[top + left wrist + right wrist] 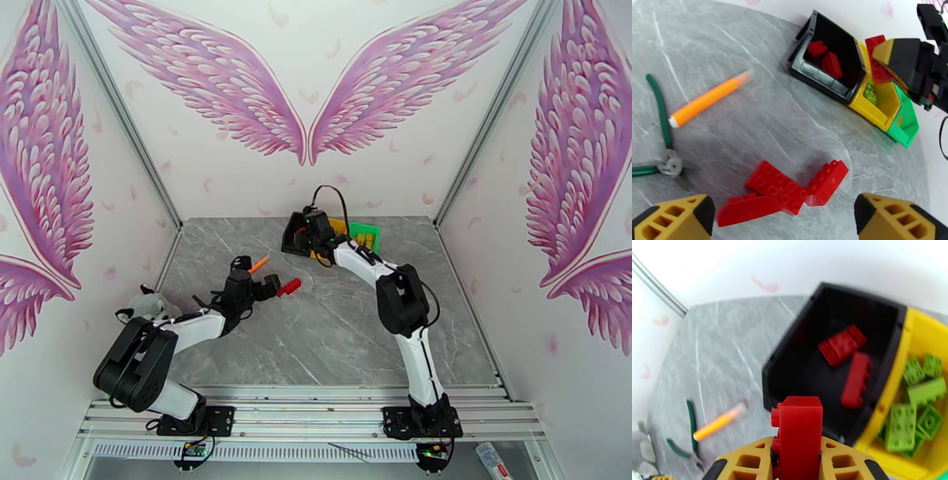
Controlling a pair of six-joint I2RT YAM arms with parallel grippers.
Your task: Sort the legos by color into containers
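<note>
Three red legos [776, 191] lie in a cluster on the grey table, just ahead of my open left gripper [784, 225], which holds nothing; the cluster shows from above as red legos [289, 286]. My right gripper [798, 455] is shut on a red lego [800, 425] held upright above the near rim of the black container [790, 370]. Two red legos [841, 344] lie inside that container. Beside it, the yellow container [916, 327] holds several light green legos [916, 405]. The green container [908, 126] ends the row.
An orange marker [709, 98] lies on the table left of the containers. Green-handled pliers [663, 158] lie further left, near my left fingers. The three containers [336, 233] stand against the back wall. Metal frame posts border the table on both sides.
</note>
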